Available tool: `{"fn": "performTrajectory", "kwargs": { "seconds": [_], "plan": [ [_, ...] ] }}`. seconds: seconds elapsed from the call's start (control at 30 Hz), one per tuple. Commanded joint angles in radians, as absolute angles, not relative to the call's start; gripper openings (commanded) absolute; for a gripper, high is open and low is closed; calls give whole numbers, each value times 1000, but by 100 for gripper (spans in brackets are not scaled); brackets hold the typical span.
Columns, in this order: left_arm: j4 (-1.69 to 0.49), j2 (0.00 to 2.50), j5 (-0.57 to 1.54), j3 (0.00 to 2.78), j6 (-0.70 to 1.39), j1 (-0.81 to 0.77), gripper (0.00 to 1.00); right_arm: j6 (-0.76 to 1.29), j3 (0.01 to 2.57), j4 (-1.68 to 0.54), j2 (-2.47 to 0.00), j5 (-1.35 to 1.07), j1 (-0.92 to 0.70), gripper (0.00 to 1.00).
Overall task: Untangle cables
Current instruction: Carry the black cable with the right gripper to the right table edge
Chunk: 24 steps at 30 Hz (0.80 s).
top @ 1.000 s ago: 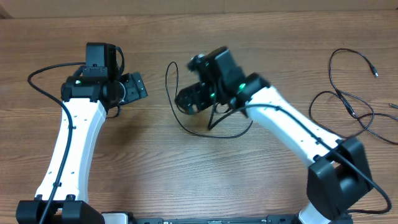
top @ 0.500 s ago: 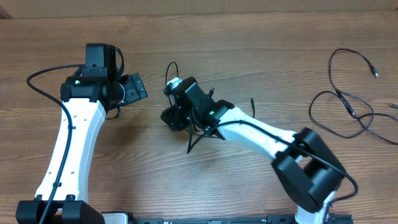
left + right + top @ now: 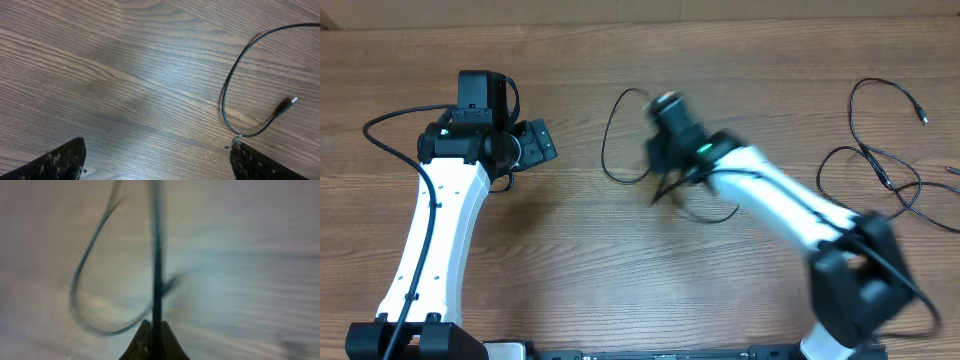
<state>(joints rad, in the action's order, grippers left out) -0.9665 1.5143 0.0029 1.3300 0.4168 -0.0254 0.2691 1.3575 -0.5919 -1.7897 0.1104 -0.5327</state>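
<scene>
A thin black cable (image 3: 604, 150) loops across the middle of the wooden table. My right gripper (image 3: 660, 168) is shut on that cable. In the blurred right wrist view the cable (image 3: 156, 255) runs straight up from between the closed fingertips of the right gripper (image 3: 155, 335). My left gripper (image 3: 535, 145) hovers open at the left. In the left wrist view the left gripper (image 3: 157, 165) holds nothing, and the cable's curve (image 3: 225, 100) passes close to the right finger (image 3: 260, 162). A silver-tipped plug (image 3: 291, 101) lies beside that curve.
More black cables (image 3: 880, 165) lie in loose loops at the table's right edge, one plug end (image 3: 921, 117) pointing to the far right. The right arm (image 3: 790, 210) stretches diagonally from the front right corner.
My right gripper has closed on the cable and swung left, then back right, dragging the loop with it. The left arm has not moved.
</scene>
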Motion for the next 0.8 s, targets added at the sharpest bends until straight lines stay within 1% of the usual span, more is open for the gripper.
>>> {"fn": "performTrajectory", "kwargs": {
  "seconds": [0.0,0.13,0.37,0.5,0.6,0.63,0.67,0.7,0.77],
  "plan": [
    [-970,1501,-7,1332,427,-20,92,252,1464,-653,-1643,217,-379,4],
    [-971,1501,-7,1331,427,-20,91,170,1565,-724,-1557,262,-165,4],
    [-972,1501,-7,1331,427,-20,91,163,1676,-735,-1473,261,199,4],
    [-971,1501,-7,1331,427,-20,91,163,1675,-758,-1474,261,319,4],
    [-971,1501,-6,1331,427,-20,91,167,1675,-770,-1482,259,373,4],
    [-971,1501,-6,1331,428,-20,91,167,1675,-772,-1485,249,383,9],
    [-971,1501,-6,1331,427,-20,91,168,1675,-773,-1486,234,389,23],
    [-971,1501,-6,1331,427,-20,91,167,1675,-772,-1486,189,390,54],
    [-970,1501,-2,1331,427,-20,91,167,1675,-773,-1486,118,389,71]
  ]
}}
